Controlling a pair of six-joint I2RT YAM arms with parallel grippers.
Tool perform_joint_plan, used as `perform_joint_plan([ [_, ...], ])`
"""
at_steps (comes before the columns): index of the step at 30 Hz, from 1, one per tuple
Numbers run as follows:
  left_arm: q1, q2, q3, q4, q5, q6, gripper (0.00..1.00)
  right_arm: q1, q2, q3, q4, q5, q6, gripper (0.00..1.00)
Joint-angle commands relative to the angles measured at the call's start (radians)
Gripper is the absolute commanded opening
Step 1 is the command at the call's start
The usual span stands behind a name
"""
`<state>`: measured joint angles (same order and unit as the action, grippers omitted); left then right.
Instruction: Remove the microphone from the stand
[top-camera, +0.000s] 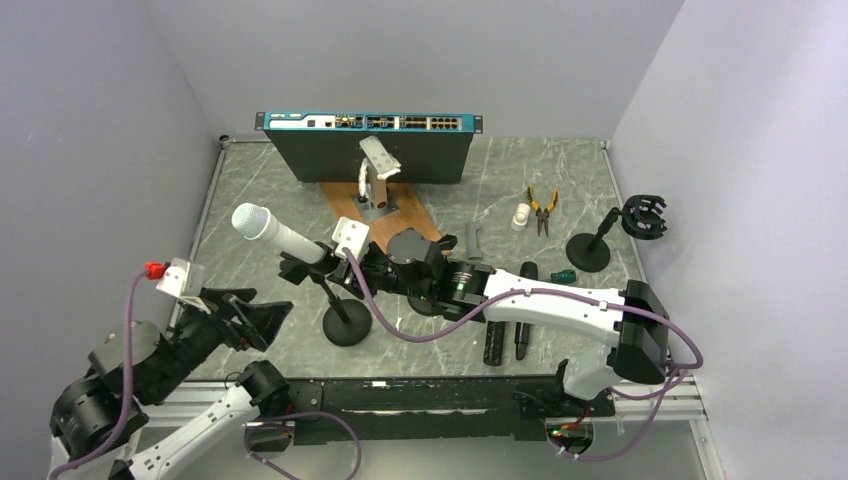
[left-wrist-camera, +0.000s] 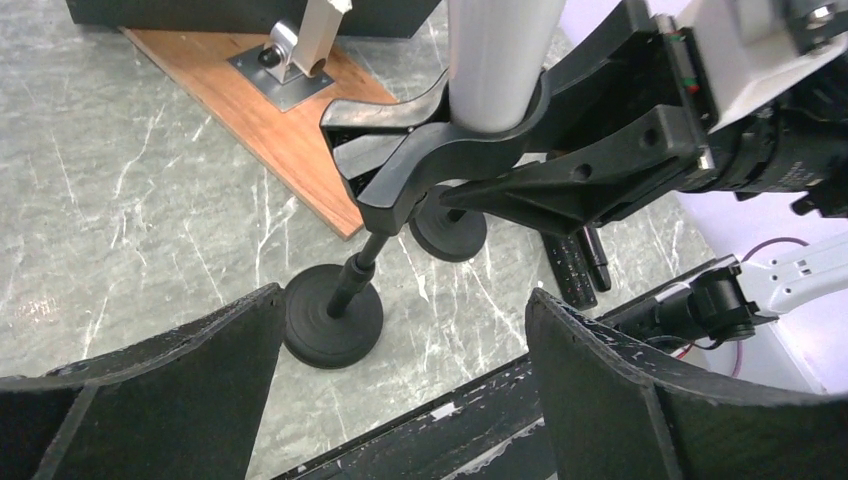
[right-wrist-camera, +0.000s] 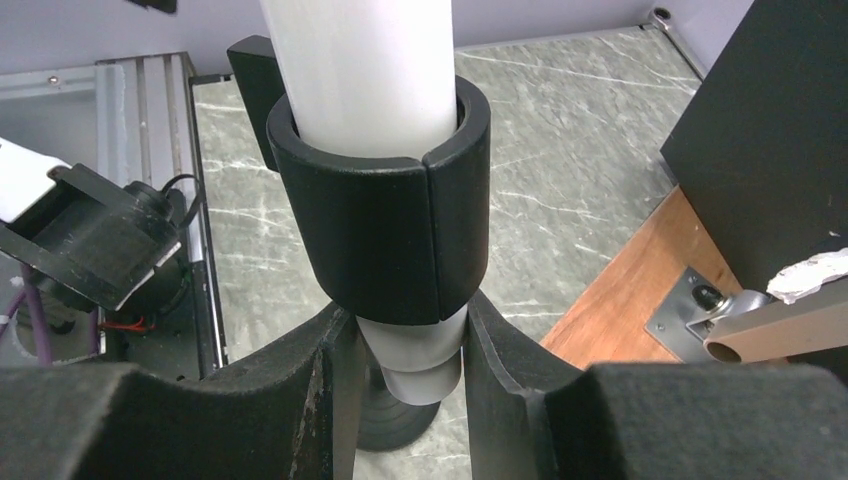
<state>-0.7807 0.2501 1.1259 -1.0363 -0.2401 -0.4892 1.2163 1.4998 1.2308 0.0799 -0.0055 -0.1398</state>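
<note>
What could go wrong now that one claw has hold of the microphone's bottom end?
1. The clip hugs the microphone snugly, and the left gripper hangs open, not steadying the stand. A pull could drag or tip the stand on its small round base.
2. The right gripper pinches only the narrow tail, far from the heavy-looking head, so the microphone might slip or swing once freed.

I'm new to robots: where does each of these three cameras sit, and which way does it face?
Top external: high behind the bases, facing down on the table; left arm and right arm both show.
Left wrist: on the left arm, facing past the open left gripper toward the stand.
Right wrist: on the right arm, facing along the right gripper, gripping the microphone below the clip.
Shared: both wrist views show the microphone in the clip.
</note>
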Motion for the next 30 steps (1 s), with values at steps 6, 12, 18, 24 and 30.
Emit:
perform_joint_plan([
  [6,-0.002,-0.041,-0.106,0.088,-0.014,-0.012,0.94,0.0,-0.072,-0.027,0.015,0.052,0.031,0.54],
  [12,-0.002,-0.06,-0.119,0.093,-0.03,0.004,0.95,0.0,-0.091,-0.024,-0.064,0.102,0.077,0.97],
  [18,-0.002,-0.074,-0.147,0.088,-0.041,0.0,0.96,0.002,-0.109,0.079,-0.271,0.163,0.198,1.0],
  [24,-0.002,-0.1,-0.211,0.119,-0.038,-0.053,0.96,0.003,-0.084,0.262,-0.407,0.183,0.242,1.0],
  [30,-0.002,-0.115,-0.221,0.08,-0.08,-0.094,0.96,0.018,0.019,0.447,-0.473,0.285,0.259,1.0],
])
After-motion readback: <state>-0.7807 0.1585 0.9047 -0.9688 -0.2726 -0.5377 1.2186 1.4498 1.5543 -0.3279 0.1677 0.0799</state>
